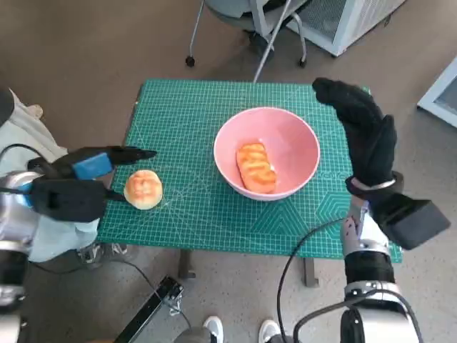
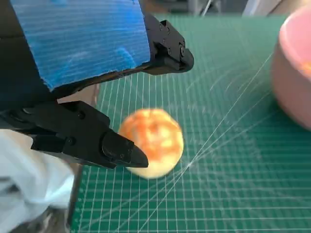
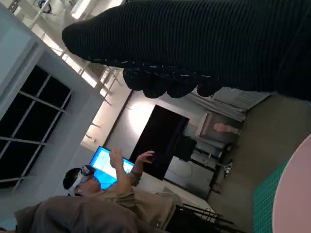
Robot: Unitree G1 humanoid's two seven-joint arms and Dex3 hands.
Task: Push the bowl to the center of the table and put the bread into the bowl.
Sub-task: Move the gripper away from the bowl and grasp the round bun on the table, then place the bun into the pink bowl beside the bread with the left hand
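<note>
Left hand low, fingers apart (empty), right hand raised — fingers extended, holding nothing

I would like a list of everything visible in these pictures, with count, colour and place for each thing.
Table: one, covered by a green grid mat, centre of the head view.
Bowl: one, pink, on the mat, slightly right of centre.
Long bread: one, golden orange, inside the bowl.
Round bread: one, pale golden, on the mat near its left edge.
Chair: one, grey, on the floor beyond the table.
Person: one, with a headset and raised hands, in the right wrist view.
Shoes: two, white, on the floor before the table.
Left hand: black with blue tape, open, fingers either side of the round bread.
Right hand: black glove, open, beside the bowl.
</note>
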